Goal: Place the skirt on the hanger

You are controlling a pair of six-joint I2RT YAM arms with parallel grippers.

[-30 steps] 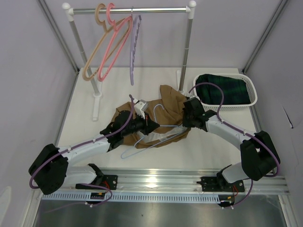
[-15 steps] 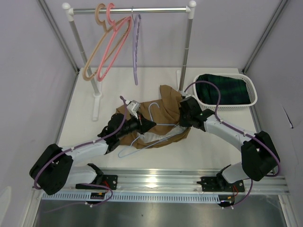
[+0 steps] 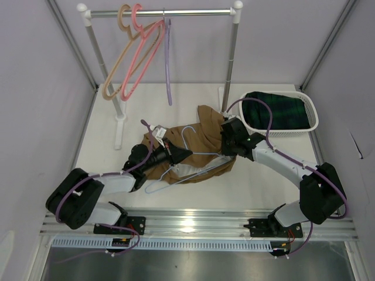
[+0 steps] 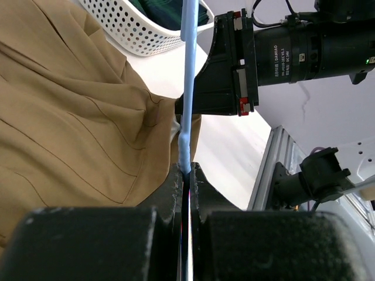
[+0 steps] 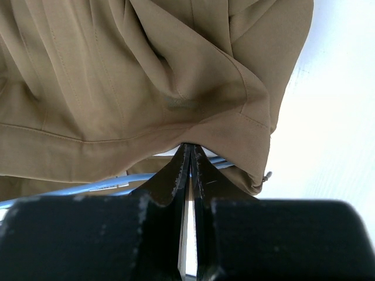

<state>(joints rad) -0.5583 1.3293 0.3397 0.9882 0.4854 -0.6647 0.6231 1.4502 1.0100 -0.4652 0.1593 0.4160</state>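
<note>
As left end effector (image 4: 187, 171) clamps hanger (image 4: 188, 88), right one (image 5: 188, 150) pinches skirt (image 5: 117, 76)

Arms: white shells and black joint housings are seen on the left arm (image 3: 108, 182) and right arm (image 3: 281, 161).
Cables: a purple cable (image 3: 258, 101) is looped along each arm.
Grippers: black wedge-shaped fingers, scuffed at the edges, are borne by the left gripper (image 4: 187, 174) and right gripper (image 5: 188, 153).
Wrist motor (image 4: 304, 47): a black barrel is marked with white lettering and red corners.
Bases: black mounts (image 3: 126, 224) are used.

White print on black wrist motor housing reads DAMIAO, the rest too small to read; nothing else legible.
</note>
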